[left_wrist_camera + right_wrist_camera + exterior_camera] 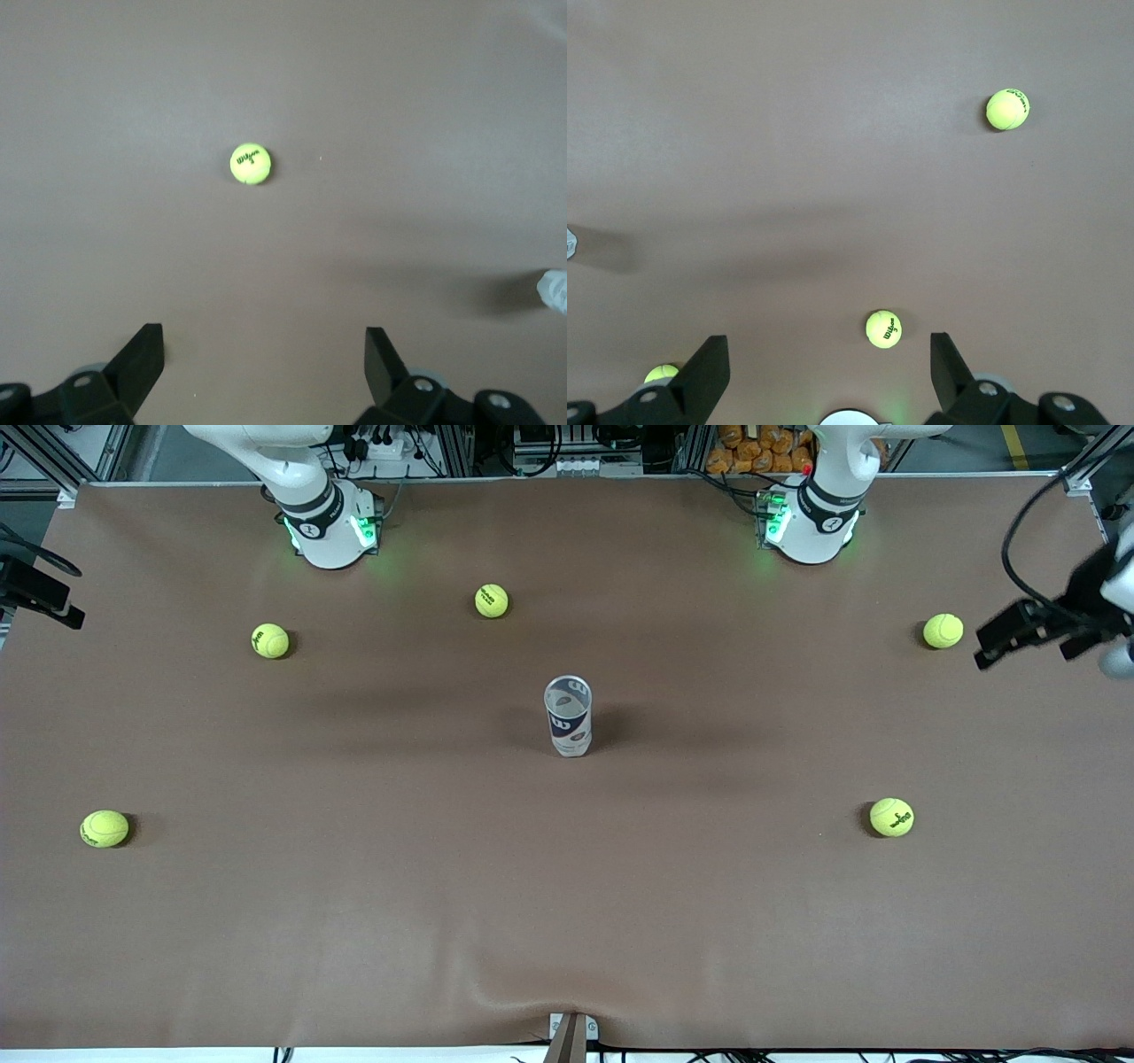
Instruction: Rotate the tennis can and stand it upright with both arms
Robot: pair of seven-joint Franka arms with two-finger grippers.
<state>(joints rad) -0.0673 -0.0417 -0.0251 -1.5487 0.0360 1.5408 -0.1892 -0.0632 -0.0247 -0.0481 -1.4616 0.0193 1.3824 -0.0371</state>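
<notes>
right gripper (830, 367) hung high over the table w/ fingers wide, holding nothing. tennis can (568, 716) stood upright at table centre; probably light, thin, slippery, so better grip mid-body. left gripper (264, 363) was moving, also wide, empty.

Five yellow-green tennis balls (492, 600) lie scattered (well apart) on the brown table (354, 921)

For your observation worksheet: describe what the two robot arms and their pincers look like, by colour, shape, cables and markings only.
Both arms are white, rounded and jointed, with dark grey bands at the joints and green lights on the bases: the left arm and the right arm. Black cable loops beside the left pincer. Each pincer has two black, wedge-shaped fingers, likewise on the right pincer.
</notes>
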